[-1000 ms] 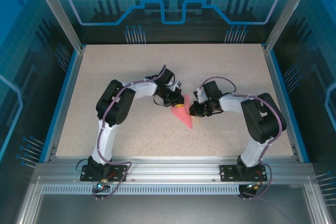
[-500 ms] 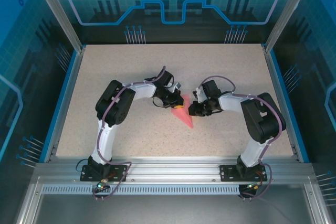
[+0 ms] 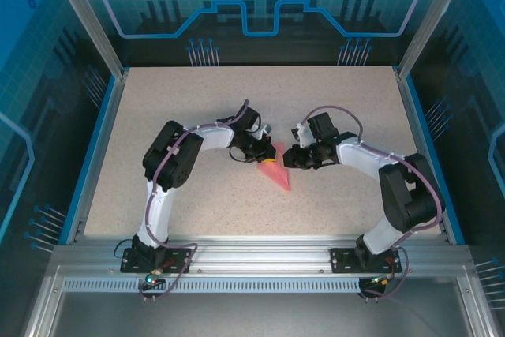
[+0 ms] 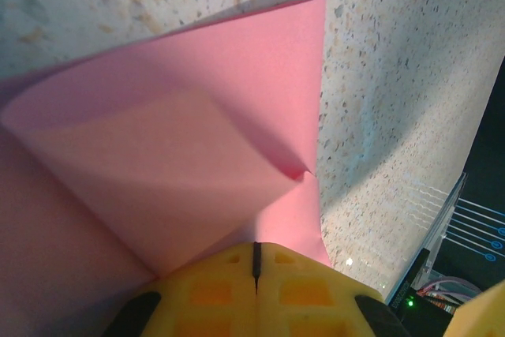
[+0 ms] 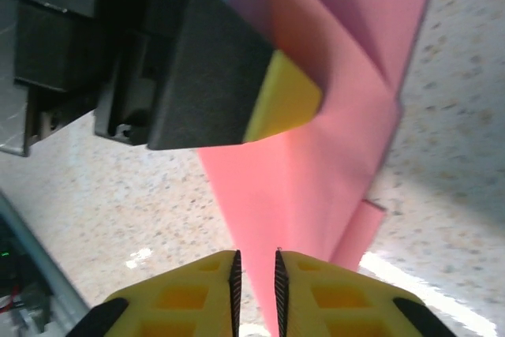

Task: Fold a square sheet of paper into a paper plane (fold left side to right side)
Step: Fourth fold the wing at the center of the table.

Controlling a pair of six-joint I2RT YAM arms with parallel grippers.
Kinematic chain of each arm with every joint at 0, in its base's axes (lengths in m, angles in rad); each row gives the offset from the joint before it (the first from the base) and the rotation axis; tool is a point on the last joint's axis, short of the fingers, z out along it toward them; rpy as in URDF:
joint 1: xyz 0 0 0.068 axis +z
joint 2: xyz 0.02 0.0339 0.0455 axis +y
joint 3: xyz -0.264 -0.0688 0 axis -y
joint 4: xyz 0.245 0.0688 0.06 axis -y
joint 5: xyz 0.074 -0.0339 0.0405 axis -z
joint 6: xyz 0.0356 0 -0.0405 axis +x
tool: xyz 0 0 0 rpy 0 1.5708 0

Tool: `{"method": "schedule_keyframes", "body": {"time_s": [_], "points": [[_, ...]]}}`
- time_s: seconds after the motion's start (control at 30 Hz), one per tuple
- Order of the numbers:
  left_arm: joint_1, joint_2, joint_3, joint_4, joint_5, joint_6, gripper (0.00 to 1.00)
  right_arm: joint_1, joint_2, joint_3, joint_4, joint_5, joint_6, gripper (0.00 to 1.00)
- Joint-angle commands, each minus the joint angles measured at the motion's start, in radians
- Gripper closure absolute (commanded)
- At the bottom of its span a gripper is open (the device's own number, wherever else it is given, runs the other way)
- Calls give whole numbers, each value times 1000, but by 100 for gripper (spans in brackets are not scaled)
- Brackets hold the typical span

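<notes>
Centrally on the speckled tabletop (image 3: 197,100), between the two arms, the paper plane (image 3: 278,173) is seen from above as a narrow pink-red wedge, its wide end towards the far side and its point directed at the near edge. It is lying flat on the surface, well apart from the blue side rails.

The left claw (image 3: 267,153) is set down on the wide end of the wedge. From the left wrist, its yellow fingers are shown closed together, with only a thin dark seam left between them (image 4: 255,262), and the folded paper (image 4: 197,140) is spread out beyond them. One layer is seen lifted a little, its corner slightly curled over the layer below. No paper is seen caught in the seam; the closed tip is rested on top of the sheet.

The right claw (image 3: 290,158) is placed just beside the right edge of the wedge. From the right wrist, its jaws are shown slightly parted, a narrow gap being left (image 5: 255,262), and pink paper (image 5: 316,171) is visible through that gap. Whether the pads are touching the paper cannot be told. In the same view the left claw's yellow tip (image 5: 282,108) is seen resting on the paper, and a small strip is seen protruding at the paper's lower right edge.
</notes>
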Motion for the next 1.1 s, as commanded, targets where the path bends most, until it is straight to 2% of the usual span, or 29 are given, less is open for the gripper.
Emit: {"method": "schedule_keyframes", "body": {"time_s": [0.0, 0.3, 0.63, 1.07], "points": [[-7, 5, -43, -72, -49, 14, 100, 30, 24, -50, 29, -145, 57, 81], [-7, 5, -43, -74, -49, 14, 100, 70, 112, -34, -17, -124, 33, 81], [-3, 8, -43, -76, -51, 13, 100, 78, 134, -30, -88, -56, 2, 81], [3, 9, -46, -78, -55, 12, 100, 84, 148, -48, -103, -64, -4, 81]]}}
